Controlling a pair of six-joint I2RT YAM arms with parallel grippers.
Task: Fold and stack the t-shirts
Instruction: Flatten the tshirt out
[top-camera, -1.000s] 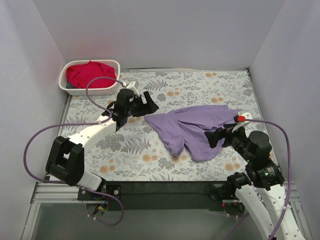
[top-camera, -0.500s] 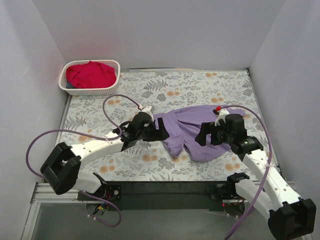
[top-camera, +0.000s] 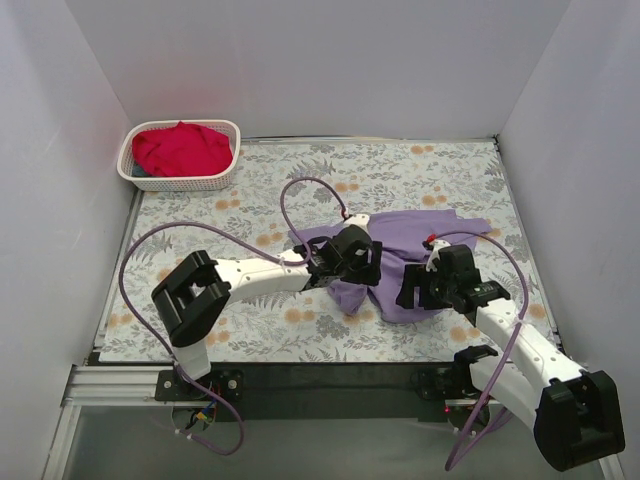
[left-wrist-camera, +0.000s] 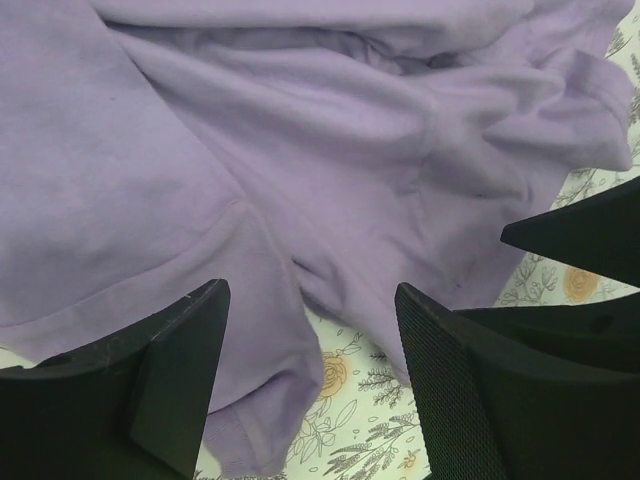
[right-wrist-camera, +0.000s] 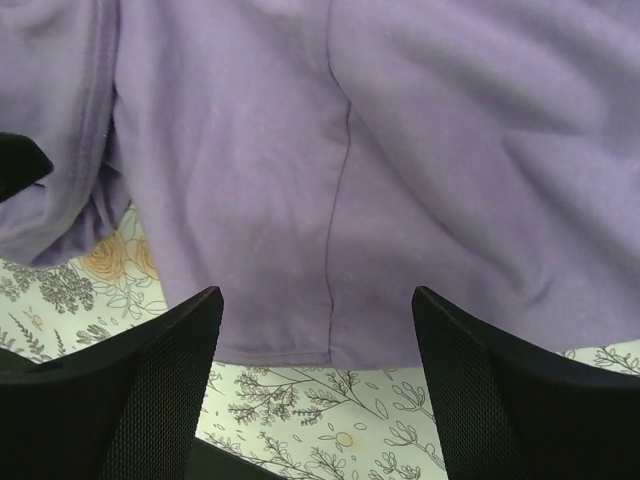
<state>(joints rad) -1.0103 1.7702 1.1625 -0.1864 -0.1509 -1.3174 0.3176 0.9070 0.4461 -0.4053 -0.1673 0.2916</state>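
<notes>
A lavender t-shirt (top-camera: 430, 228) lies crumpled on the flowered table, right of centre. My left gripper (top-camera: 372, 268) hovers low over its near-left part, open. In the left wrist view the gripper (left-wrist-camera: 310, 385) straddles a fold and sleeve end of the lavender cloth (left-wrist-camera: 300, 150) without clamping it. My right gripper (top-camera: 408, 292) is at the shirt's near edge, also open. In the right wrist view the gripper (right-wrist-camera: 318, 390) frames the hem and side seam of the lavender shirt (right-wrist-camera: 330, 200). A red t-shirt (top-camera: 180, 148) sits bunched in the basket.
The white lattice basket (top-camera: 130, 172) stands at the table's far left corner. White walls close in the table on three sides. Purple cables loop from both arms over the flowered table (top-camera: 420, 165).
The left arm swung from near the basket rightward onto the lavender shirt. The right arm came down and left to the shirt's near edge. Both jaws have narrowed somewhat.
</notes>
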